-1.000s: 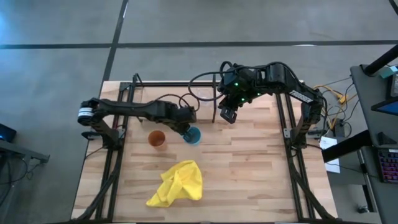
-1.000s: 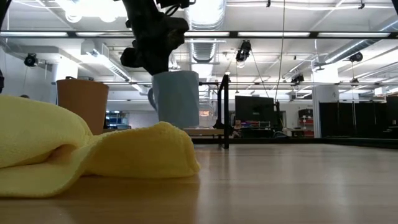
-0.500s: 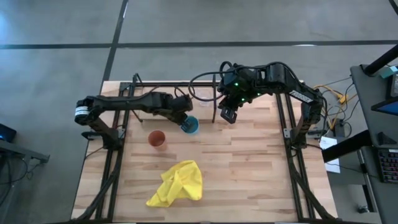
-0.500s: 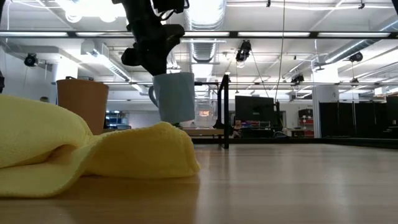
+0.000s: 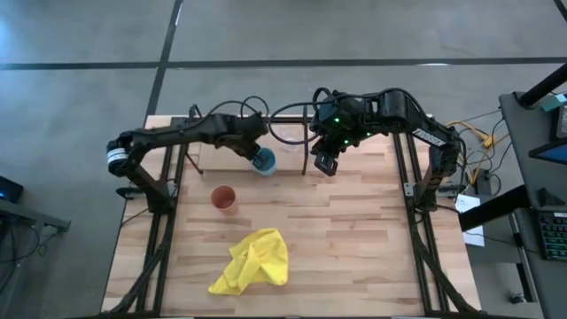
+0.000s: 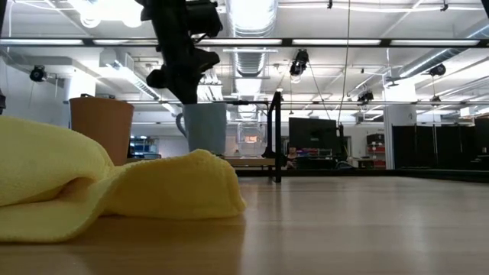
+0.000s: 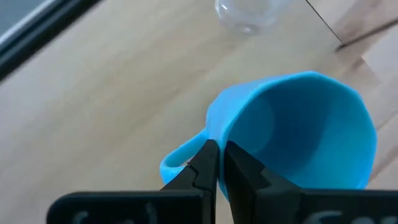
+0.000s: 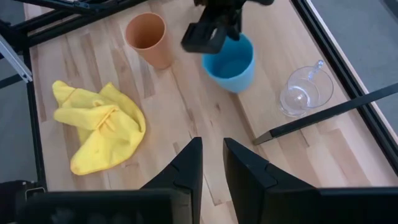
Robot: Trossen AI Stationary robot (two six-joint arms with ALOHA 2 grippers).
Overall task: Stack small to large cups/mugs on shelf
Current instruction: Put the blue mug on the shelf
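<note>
High view: we see left gripper pinching blue mug rim over shelf. Left wrist: clear glass cup just beyond; we risk knocking it. Right wrist: right gripper parted, empty; orange tumbler nearer.

Left gripper on blue mug beside shelf divider; orange tumbler near yellow cloth.

Mug lies between tumbler and glass cup.
</note>
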